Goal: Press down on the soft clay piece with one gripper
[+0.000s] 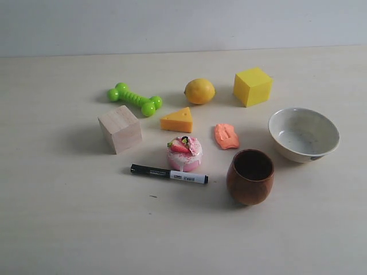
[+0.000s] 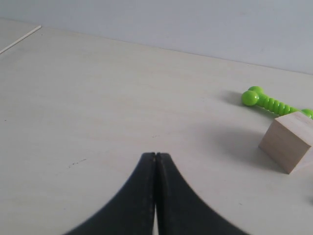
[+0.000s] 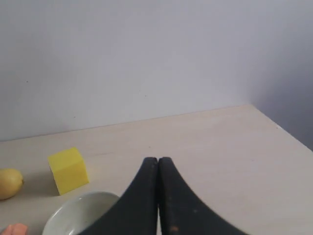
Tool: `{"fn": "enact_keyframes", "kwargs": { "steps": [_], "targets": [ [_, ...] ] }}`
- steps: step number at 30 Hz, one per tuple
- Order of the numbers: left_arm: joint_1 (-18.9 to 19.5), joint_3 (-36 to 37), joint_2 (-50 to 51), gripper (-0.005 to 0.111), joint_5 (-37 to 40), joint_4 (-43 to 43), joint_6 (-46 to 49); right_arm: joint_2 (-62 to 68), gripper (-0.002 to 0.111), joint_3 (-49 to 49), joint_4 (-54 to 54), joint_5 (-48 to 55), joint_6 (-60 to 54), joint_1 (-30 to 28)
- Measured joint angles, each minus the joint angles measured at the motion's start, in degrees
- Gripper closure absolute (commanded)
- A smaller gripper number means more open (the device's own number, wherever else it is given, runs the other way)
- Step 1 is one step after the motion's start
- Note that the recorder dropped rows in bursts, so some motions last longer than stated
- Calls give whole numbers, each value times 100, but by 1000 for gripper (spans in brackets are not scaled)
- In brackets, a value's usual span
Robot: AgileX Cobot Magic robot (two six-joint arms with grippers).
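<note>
The soft clay piece (image 1: 226, 136) is a small salmon-orange dented lump lying flat on the table between the pink cake and the white bowl; its edge also peeks into the right wrist view (image 3: 14, 229). Neither gripper appears in the exterior view. My left gripper (image 2: 155, 155) is shut with nothing between its black fingers, hovering over bare table well away from the clay. My right gripper (image 3: 158, 159) is shut and empty too, high above the table on the near side of the bowl.
Around the clay stand a lemon (image 1: 199, 91), yellow cube (image 1: 252, 86), cheese wedge (image 1: 177, 120), strawberry cake (image 1: 184, 153), marker (image 1: 168, 173), brown cup (image 1: 250, 176), white bowl (image 1: 303, 134), wooden block (image 1: 119, 129) and green dumbbell toy (image 1: 135, 99).
</note>
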Motion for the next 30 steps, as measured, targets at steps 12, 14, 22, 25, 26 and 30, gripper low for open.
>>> {"fn": "enact_keyframes", "kwargs": {
  "steps": [12, 14, 22, 25, 26, 30],
  "targets": [
    [0, 0, 0, 107, 0, 0, 0, -1018, 108, 1402, 338, -290, -276, 0],
    [0, 0, 0, 107, 0, 0, 0, -1018, 108, 1402, 386, -126, -390, 0],
    [0, 0, 0, 107, 0, 0, 0, -1018, 108, 1402, 506, 134, -557, 0],
    [0, 0, 0, 107, 0, 0, 0, -1018, 108, 1402, 549, 134, -557, 0],
    [0, 0, 0, 107, 0, 0, 0, -1018, 108, 1402, 549, 134, -557, 0],
    [0, 0, 0, 107, 0, 0, 0, -1018, 108, 1402, 571, 134, -557, 0]
  ]
}}
